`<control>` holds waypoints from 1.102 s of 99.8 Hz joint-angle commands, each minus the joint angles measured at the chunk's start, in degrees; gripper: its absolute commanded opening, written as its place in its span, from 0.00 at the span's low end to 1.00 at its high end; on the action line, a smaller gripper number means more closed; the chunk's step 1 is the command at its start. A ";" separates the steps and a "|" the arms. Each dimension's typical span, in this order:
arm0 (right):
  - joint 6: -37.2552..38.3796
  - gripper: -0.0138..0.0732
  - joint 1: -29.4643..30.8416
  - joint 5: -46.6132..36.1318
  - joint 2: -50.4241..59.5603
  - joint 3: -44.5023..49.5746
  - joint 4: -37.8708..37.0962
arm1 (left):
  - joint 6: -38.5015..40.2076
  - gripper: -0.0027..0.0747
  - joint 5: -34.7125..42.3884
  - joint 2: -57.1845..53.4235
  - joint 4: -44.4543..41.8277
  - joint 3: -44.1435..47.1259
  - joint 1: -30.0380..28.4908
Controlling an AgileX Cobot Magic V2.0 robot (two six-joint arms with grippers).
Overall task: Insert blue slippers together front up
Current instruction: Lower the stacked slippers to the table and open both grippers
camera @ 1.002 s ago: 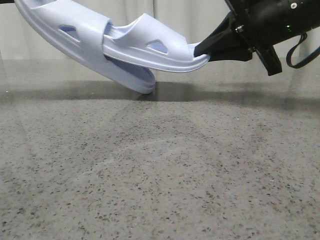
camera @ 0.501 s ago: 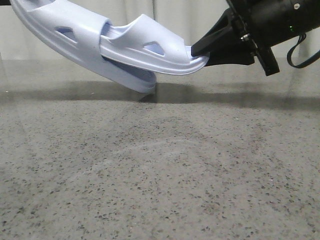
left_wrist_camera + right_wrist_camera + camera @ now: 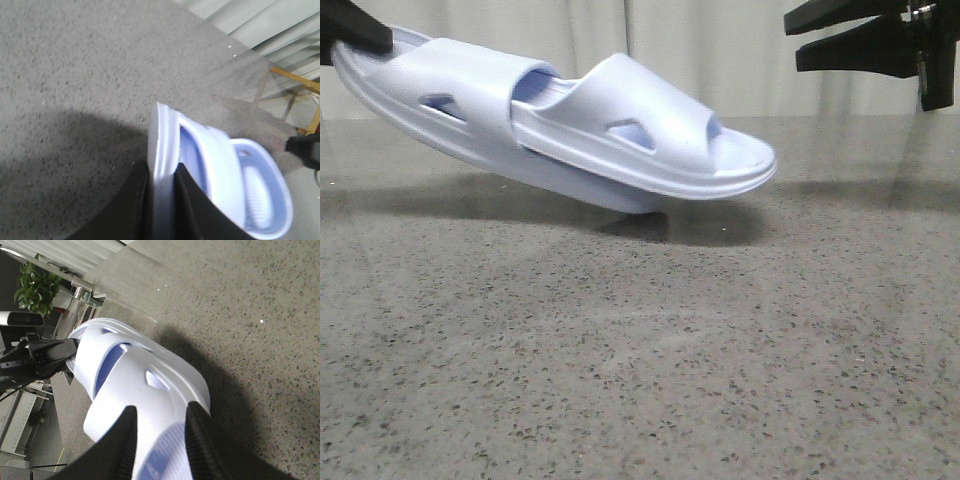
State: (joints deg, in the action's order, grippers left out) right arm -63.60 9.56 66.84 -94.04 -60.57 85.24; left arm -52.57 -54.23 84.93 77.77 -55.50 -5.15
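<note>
The two blue slippers are nested: one slipper (image 3: 640,125) is pushed under the strap of the other slipper (image 3: 440,90). They hang tilted over the table, lower at the right. My left gripper (image 3: 360,35) is shut on the rim of the outer slipper (image 3: 162,150) at top left; its fingers (image 3: 135,200) pinch the rim from both sides. My right gripper (image 3: 793,40) is open at top right, clear of the slippers. In the right wrist view its fingers (image 3: 125,435) stand spread above the inner slipper (image 3: 150,375).
The speckled grey table (image 3: 640,350) stretches below, with the slippers' shadow (image 3: 710,222) on it. A pale curtain (image 3: 720,40) hangs behind. A potted plant (image 3: 35,287) and shelving stand off the table.
My right gripper has let go of the inner slipper's end, opened and pulled back up to the right. The nested slippers have shifted right and levelled out a little in my left gripper.
</note>
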 commanded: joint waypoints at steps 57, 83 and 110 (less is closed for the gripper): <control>-0.91 0.37 0.63 8.22 2.86 -1.71 3.45 | -12.34 0.63 9.01 -1.68 2.15 2.00 4.99; -0.91 0.31 0.63 8.22 2.99 -1.71 2.69 | -12.11 0.60 -2.54 -1.82 -0.19 -4.63 -1.78; -0.91 0.07 0.63 3.73 7.02 -1.71 -2.98 | -13.55 0.05 -0.24 -9.77 -1.97 -6.03 -4.75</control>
State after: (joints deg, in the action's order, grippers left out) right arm -63.60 9.95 66.93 -91.49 -60.57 81.14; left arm -64.99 -55.61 80.56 73.26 -59.50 -9.71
